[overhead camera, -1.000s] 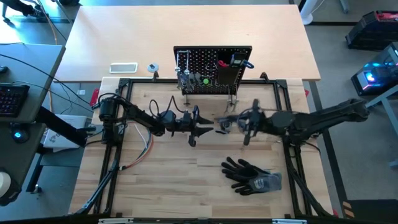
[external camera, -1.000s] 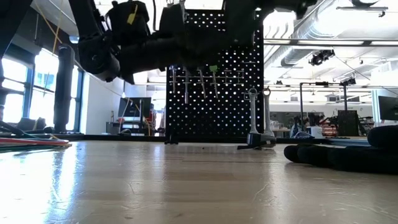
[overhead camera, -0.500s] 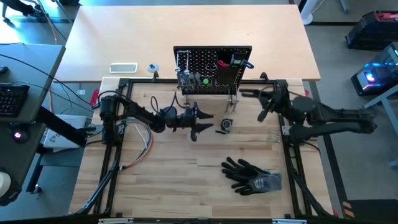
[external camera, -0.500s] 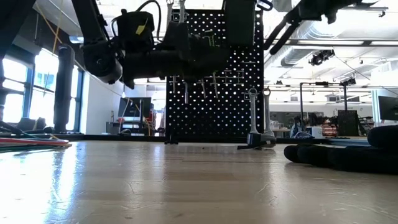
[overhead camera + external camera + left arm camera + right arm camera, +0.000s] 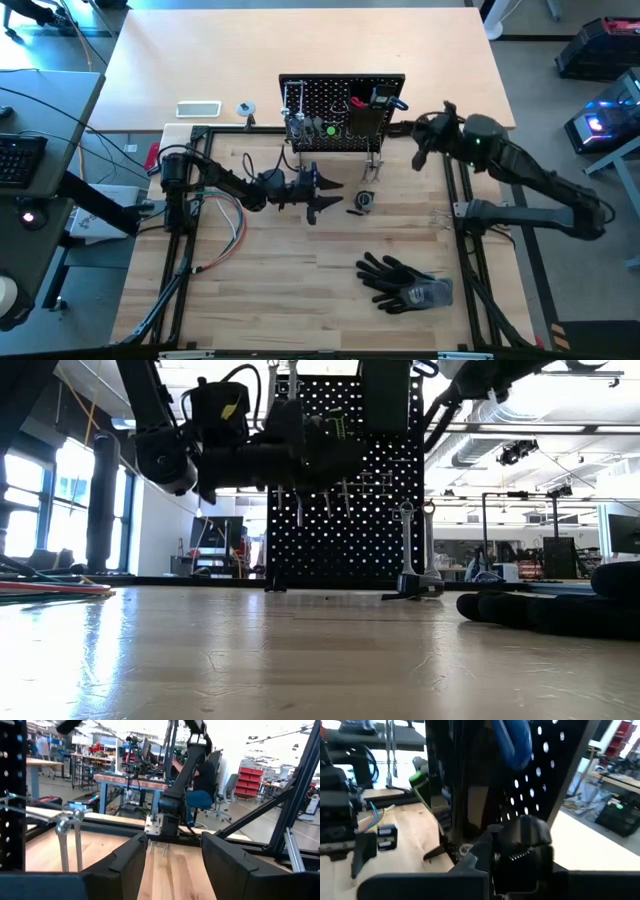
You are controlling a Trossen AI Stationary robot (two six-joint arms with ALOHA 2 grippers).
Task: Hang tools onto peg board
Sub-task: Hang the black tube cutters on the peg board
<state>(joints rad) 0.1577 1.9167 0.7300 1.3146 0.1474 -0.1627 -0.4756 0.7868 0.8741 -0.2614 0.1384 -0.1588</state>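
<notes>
The peg board (image 5: 342, 112) is seen standing upright at the far edge of the pale wood-plank table (image 5: 300, 290), a black perforated metal panel on thin legs, with a black box bin (image 5: 366, 122) on its front. Silver tools (image 5: 297, 124) and a green-handled driver (image 5: 330, 129) are hung on it; a blue handle (image 5: 393, 102) shows by the bin. From above, the left gripper (image 5: 318, 194) is seen just in front of the board, its dark fingers spread and nothing held between them; its wrist view confirms the empty gap between the two matte black fingers (image 5: 131, 862). The right gripper (image 5: 421, 152) is raised beside the board's right edge, fingers closed together on nothing visible. A small dark-and-silver tool (image 5: 363, 200) lies on the table near the board's leg. Black gloves (image 5: 405, 280) lie crumpled nearer the front. Only the low view shows the board's dot pattern face-on, with silver shafts (image 5: 322, 492) hanging down; only the right wrist view shows the blue handle (image 5: 512, 742) close against the holes.
</notes>
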